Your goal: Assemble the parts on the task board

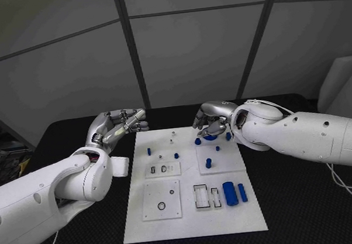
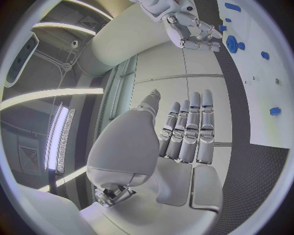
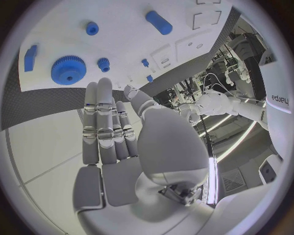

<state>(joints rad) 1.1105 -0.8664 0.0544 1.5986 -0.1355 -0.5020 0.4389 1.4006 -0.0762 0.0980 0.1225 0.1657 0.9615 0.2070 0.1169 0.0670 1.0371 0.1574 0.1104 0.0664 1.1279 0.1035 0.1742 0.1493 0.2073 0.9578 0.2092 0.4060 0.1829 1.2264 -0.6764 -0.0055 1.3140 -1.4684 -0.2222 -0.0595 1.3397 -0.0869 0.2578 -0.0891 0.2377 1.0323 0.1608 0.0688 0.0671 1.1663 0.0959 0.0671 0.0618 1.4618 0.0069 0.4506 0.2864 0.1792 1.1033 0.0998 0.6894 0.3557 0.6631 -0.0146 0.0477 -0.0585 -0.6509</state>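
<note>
Overhead, both robot hands (image 1: 122, 124) (image 1: 212, 122) empty above task board (image 1: 194, 214).

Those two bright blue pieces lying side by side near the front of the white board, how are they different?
The thick blue cylinder is clearly wider than the thin blue rod beside it. The cylinder also reaches a little farther toward the board's back edge, while the rod's near end lies about level with the cylinder's. Both are blue, lie flat on the task board pointing the same way, and neither hand touches them.
</note>
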